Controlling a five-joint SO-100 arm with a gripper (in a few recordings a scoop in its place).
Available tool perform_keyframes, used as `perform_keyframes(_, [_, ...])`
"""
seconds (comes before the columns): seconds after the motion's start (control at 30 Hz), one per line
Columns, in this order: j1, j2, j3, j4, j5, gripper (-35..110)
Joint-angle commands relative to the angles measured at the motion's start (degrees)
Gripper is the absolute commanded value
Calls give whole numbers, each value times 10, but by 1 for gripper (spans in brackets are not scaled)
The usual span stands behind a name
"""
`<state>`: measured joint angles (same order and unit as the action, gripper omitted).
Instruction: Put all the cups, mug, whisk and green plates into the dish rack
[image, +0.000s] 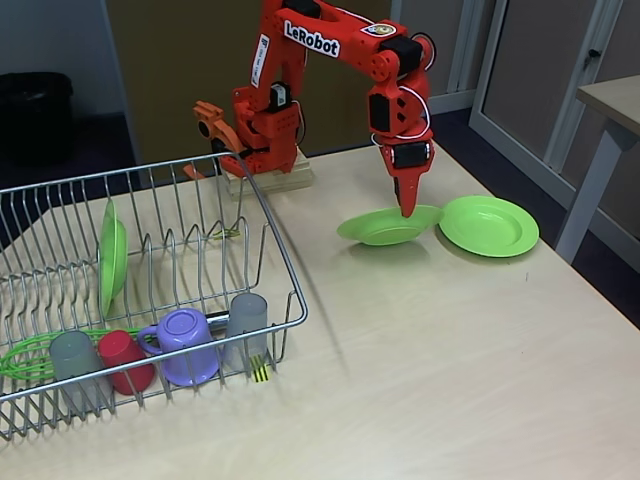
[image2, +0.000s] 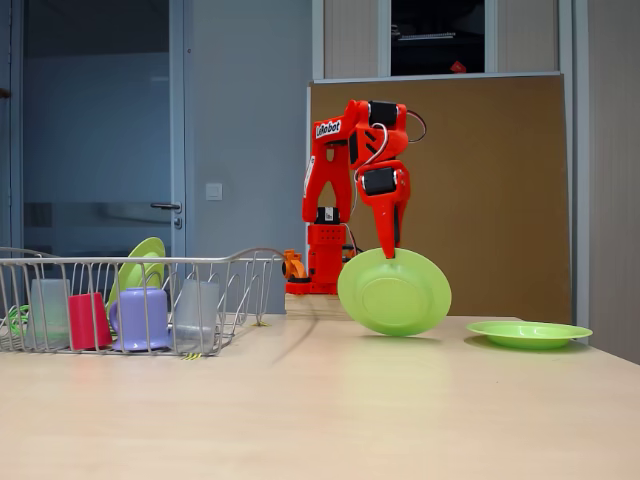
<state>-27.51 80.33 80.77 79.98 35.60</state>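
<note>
A: Looking at the upper middle of the frame, I see my gripper (image: 407, 208) pointing straight down, its jaws pinched closed on the rim of a green plate (image: 388, 226). In the other fixed view that held plate (image2: 394, 292) hangs tilted, its underside facing the camera and its low edge at or just above the table; I cannot tell whether it touches.

B: And the other plates?

A: A second plate (image: 489, 225) lies flat at right of centre, just beside the held one. A third plate (image: 112, 258) stands on edge among the prongs at the left, inside the dish rack (image: 283, 262).

B: What else sits in the rack?

A: Along its front wall, lower left of the frame: a grey cup (image: 76, 362), the red cup (image: 126, 361), the purple mug (image: 186, 345) and another grey cup (image: 247, 327). The whisk (image: 35, 354) lies at the far lower left, its green loops poking past the wires.

B: Anything in the way?

A: The rack's near corner rail stands between the plate and the prongs. The table (image: 430, 360) is bare wood at lower right.
</note>
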Motion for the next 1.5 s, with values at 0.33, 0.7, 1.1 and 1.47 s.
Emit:
perform_keyframes(0.33, [-12, 24, -44, 40, 2, 0])
perform_keyframes(0.7, [30, 16, -216, 170, -92, 0])
perform_keyframes(1.1, [103, 31, -428, 251, -204, 0])
perform_keyframes(1.47, [236, 143, -394, 163, -297, 0])
